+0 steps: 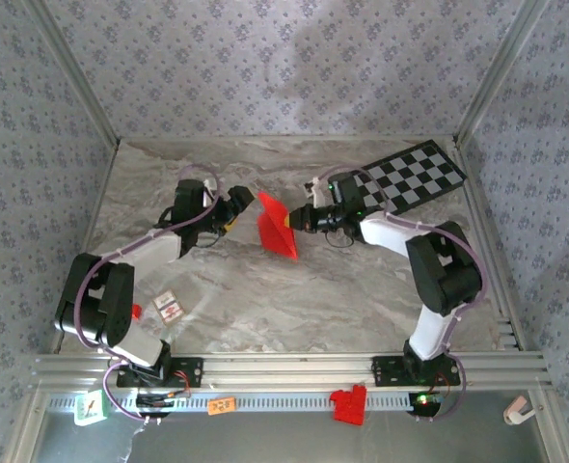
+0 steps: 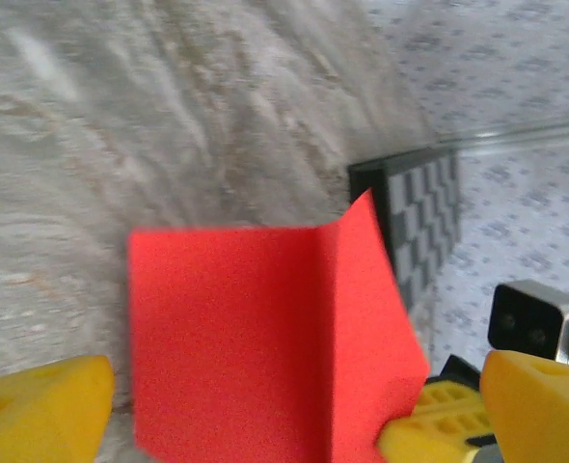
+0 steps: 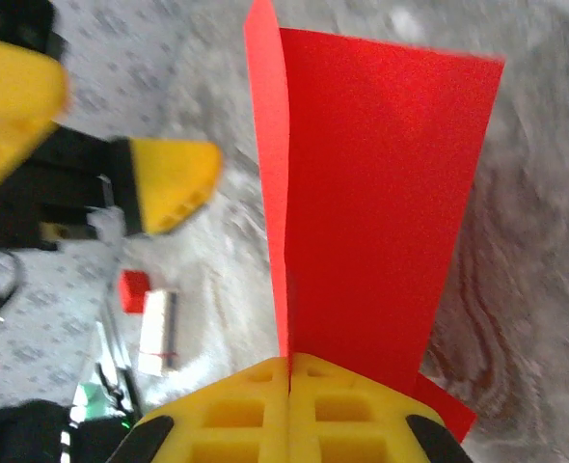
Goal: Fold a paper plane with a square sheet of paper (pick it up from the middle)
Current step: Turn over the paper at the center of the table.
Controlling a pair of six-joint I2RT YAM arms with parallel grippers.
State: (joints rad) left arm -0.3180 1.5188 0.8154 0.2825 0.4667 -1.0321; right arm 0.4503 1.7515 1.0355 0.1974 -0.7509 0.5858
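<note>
Up close, right claw point(image 3: 289, 371) pinches creased red paper point(image 3: 381, 193).

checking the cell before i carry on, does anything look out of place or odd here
Nothing looks damaged. The square sheet of paper stands upright instead of lying flat, folded along a crease and pinched by the shut right claw. The left claw is open beside it. The checkered board lies askew in the far right corner.

The table point(image 1: 294, 299) has a grey marbled top with pale veins. At its far right corner lies a black-and-white checkered board point(image 1: 410, 177), flat and turned at an angle. Near the left front lies a small white card point(image 1: 169, 307) with red marks, and just beside it a tiny red piece point(image 1: 136, 311).
</note>
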